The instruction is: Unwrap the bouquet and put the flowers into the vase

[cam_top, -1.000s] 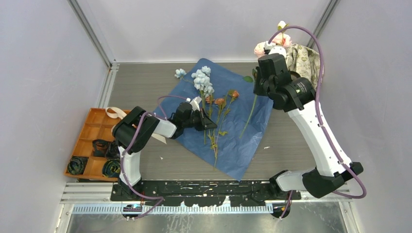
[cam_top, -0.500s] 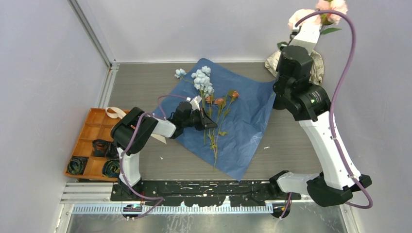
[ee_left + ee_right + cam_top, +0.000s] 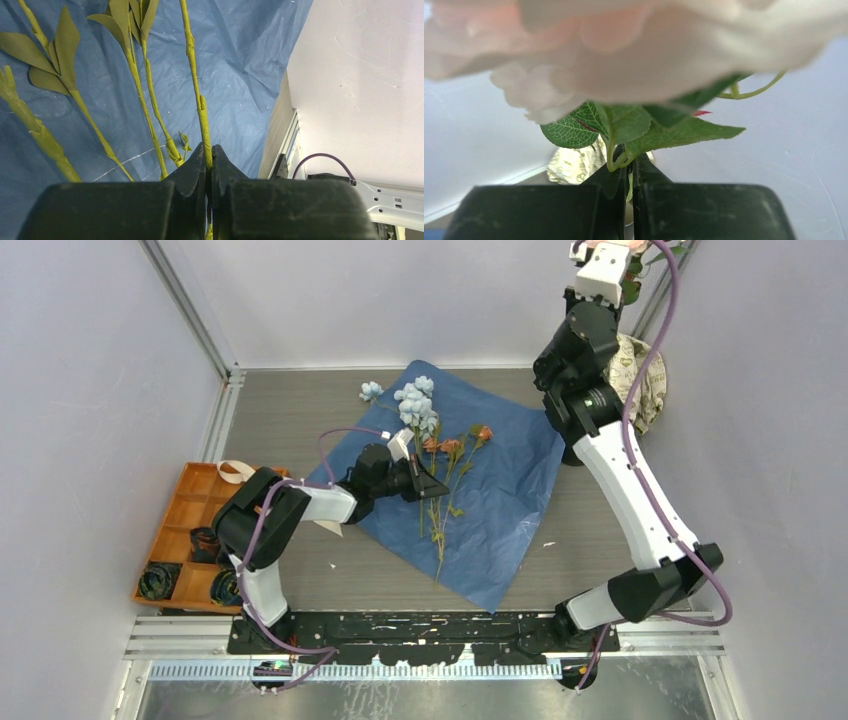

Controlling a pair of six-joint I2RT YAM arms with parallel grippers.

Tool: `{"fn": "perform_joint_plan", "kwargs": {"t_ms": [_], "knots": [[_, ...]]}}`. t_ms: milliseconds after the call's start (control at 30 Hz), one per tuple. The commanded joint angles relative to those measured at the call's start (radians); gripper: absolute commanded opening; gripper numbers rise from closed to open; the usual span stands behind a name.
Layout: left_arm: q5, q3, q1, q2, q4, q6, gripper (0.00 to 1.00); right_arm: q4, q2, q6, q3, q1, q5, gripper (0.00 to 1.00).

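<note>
The bouquet's blue paper sheet [image 3: 500, 510] lies spread flat on the table. Pale blue flowers [image 3: 418, 405] and rust-orange ones [image 3: 456, 447] lie on it with their green stems. My left gripper [image 3: 432, 490] sits low over the sheet, shut on one green stem [image 3: 192, 65]; in its wrist view the gripper [image 3: 208, 155] pinches that stem. My right gripper [image 3: 598, 252] is raised high at the back right, shut on the leafy stem of a pink flower [image 3: 649, 45] in the right wrist view [image 3: 629, 162]. A dark shape by the right forearm [image 3: 571, 454] looks like the vase, mostly hidden.
A beige patterned cloth [image 3: 640, 380] lies bunched at the back right, behind the right arm. An orange compartment tray [image 3: 190, 502] with dark rolls stands at the left, and a cream ribbon [image 3: 237, 472] lies over its rim. Walls close in on three sides.
The right arm has lifted the pink flower higher and toward the back right corner. The left gripper has risen slightly, still holding its stem.
</note>
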Motion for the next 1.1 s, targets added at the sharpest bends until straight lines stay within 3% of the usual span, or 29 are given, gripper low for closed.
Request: {"fn": "perform_joint_plan", "kwargs": {"t_ms": [0, 467, 900, 1000, 1067], "knots": [[0.013, -0.007, 0.000, -0.055, 0.016, 0.033, 0.00, 0.073, 0.014, -0.035, 0.033, -0.047, -0.012, 0.01], [0.005, -0.006, 0.000, -0.062, 0.012, 0.029, 0.00, -0.079, -0.006, 0.257, -0.106, -0.183, -0.117, 0.01], [0.001, -0.004, 0.000, -0.082, -0.008, 0.053, 0.00, -0.175, 0.045, 0.462, -0.244, -0.233, -0.183, 0.01], [-0.006, -0.003, -0.001, -0.102, -0.032, 0.069, 0.00, -0.231, 0.069, 0.516, -0.248, -0.233, -0.192, 0.09], [-0.012, -0.003, 0.000, -0.116, -0.047, 0.079, 0.00, -0.272, 0.086, 0.537, -0.243, -0.235, -0.205, 0.22]]}}
